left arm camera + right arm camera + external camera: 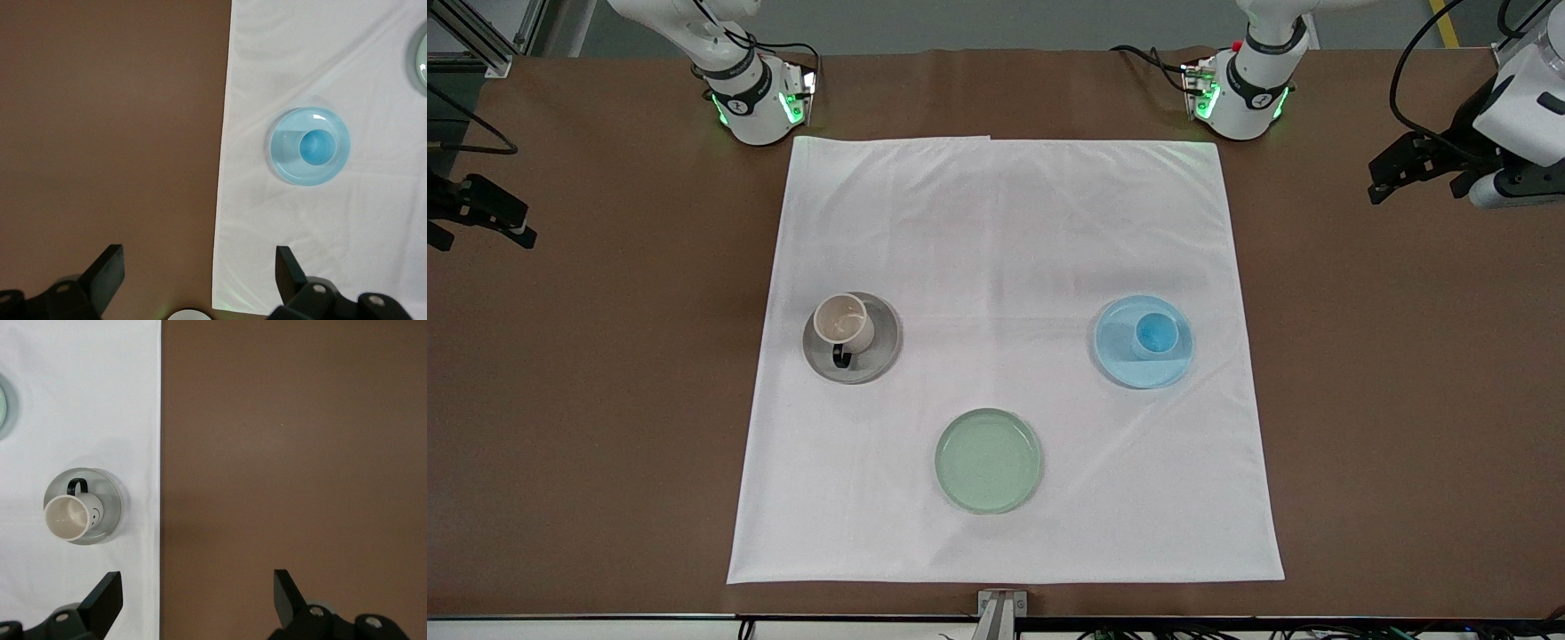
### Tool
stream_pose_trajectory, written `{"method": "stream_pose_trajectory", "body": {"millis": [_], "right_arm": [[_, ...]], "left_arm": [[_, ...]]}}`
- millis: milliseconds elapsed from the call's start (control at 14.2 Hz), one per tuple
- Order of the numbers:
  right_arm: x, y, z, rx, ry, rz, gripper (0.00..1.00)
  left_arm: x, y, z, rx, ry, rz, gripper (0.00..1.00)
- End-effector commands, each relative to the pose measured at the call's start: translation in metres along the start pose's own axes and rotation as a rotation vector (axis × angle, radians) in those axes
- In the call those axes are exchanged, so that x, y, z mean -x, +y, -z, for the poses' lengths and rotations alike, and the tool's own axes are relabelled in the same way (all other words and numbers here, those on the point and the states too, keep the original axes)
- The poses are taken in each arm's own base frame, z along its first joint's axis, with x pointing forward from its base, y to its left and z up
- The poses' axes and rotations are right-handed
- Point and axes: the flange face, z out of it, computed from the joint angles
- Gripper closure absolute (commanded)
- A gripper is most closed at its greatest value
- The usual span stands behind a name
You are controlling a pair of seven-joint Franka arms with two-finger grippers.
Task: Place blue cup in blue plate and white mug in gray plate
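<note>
The off-white mug (843,324) stands upright in the round gray plate (882,351), black loop handle toward the front camera. The light-blue handleless cup (1155,334) stands upright in the light-blue plate (1134,369). Left hand (200,270) and right hand (197,595) hang released over bare brown worktop (605,356).

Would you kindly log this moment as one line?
small light-blue cup upright in blue plate | off-white mug upright in gray plate | left gripper, right gripper open, off cloth

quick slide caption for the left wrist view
Open left gripper over the bare worktop, with the blue cup standing in the blue plate.
</note>
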Motion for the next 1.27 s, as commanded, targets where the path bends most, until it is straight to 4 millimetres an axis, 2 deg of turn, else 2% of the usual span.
{"method": "stream_pose_trajectory", "body": {"millis": [0, 141, 492, 703, 914, 1195], "right_arm": [[-0.021, -0.009, 0.004, 0.048, -0.055, 0.009, 0.00], [-0.021, -0.007, 0.007, 0.046, -0.046, 0.003, 0.00], [-0.021, -0.002, 0.010, -0.008, -0.028, -0.016, 0.00], [-0.021, 0.000, 0.011, -0.011, -0.023, -0.018, 0.00], [-0.022, 0.000, 0.021, -0.007, 0.006, -0.017, 0.00], [-0.023, 0.000, 0.020, -0.008, 0.007, -0.017, 0.00]], "left_arm": [[0.001, -0.003, 0.005, -0.001, 0.016, -0.008, 0.00], [-0.001, -0.009, 0.008, 0.001, 0.024, 0.000, 0.00], [-0.009, -0.009, 0.010, 0.003, 0.030, -0.003, 0.00], [-0.009, -0.009, 0.011, 0.004, 0.031, -0.002, 0.00], [-0.009, -0.008, 0.011, 0.004, 0.031, -0.005, 0.00], [-0.009, -0.009, 0.010, 0.003, 0.028, -0.003, 0.00]]}}
